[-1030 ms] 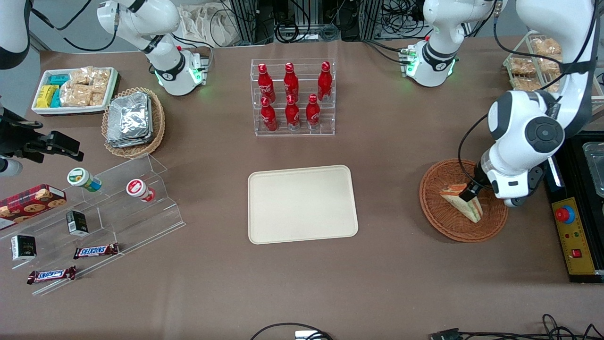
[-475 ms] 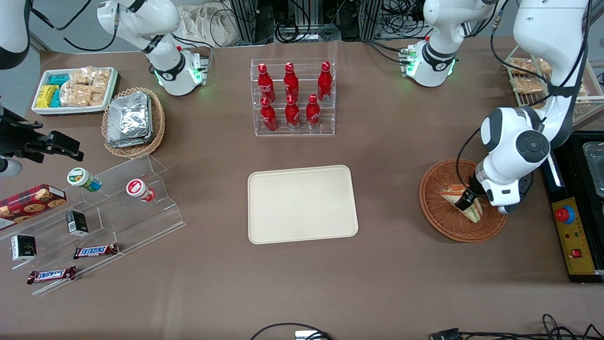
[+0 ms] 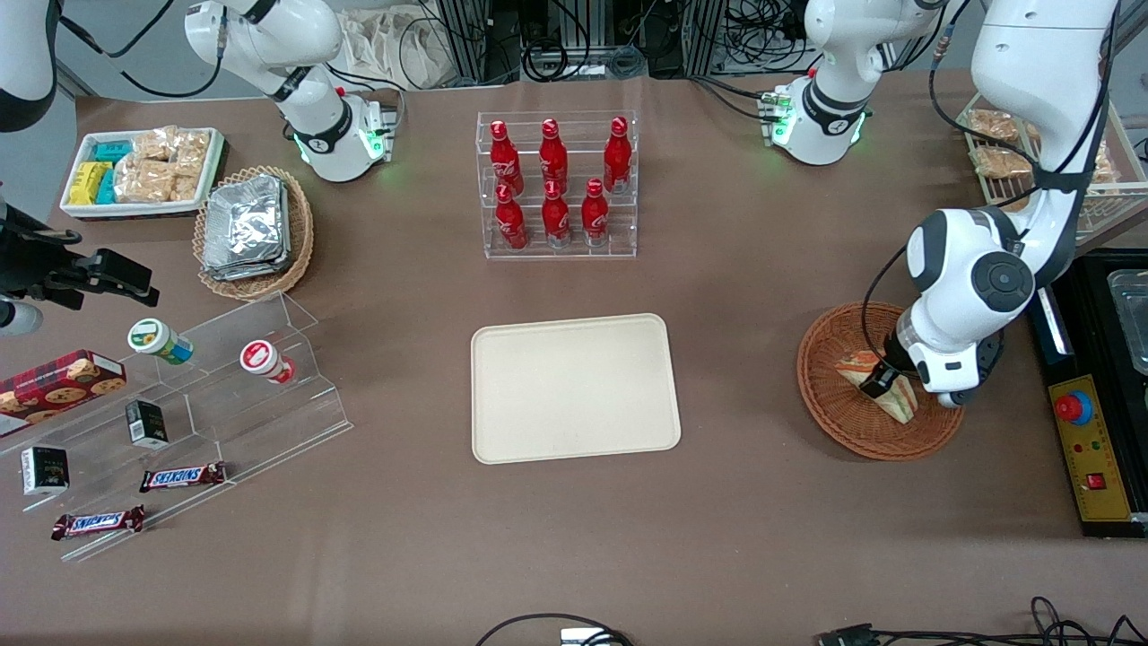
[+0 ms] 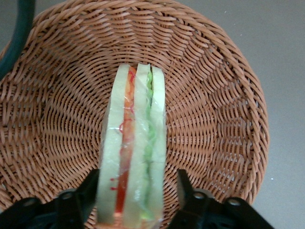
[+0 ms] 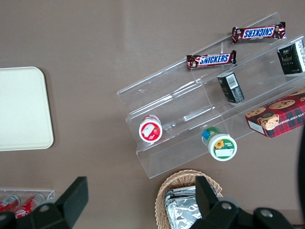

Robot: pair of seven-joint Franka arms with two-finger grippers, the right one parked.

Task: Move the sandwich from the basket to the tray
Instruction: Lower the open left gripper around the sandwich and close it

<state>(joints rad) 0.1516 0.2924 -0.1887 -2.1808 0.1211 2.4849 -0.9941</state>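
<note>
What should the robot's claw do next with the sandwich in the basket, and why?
Probably squeeze shut on the sandwich. The claw is down in the basket, one finger on each side of the sandwich, apparently not yet pinching it. The tray holds nothing yet.

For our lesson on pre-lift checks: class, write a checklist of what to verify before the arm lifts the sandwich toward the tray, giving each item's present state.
1. Gripper down in the basket, a finger on each side of the sandwich: ok.
2. Fingers closed firmly on the sandwich: not ok, they look open, close beside the bread.
3. Sandwich standing on edge, centred between the fingers: ok.
4. Tray bare, ready to receive it: ok.
5. Nothing standing on the table between basket and tray: ok.
6. Wrap intact where the fingers meet it: cannot tell.
</note>
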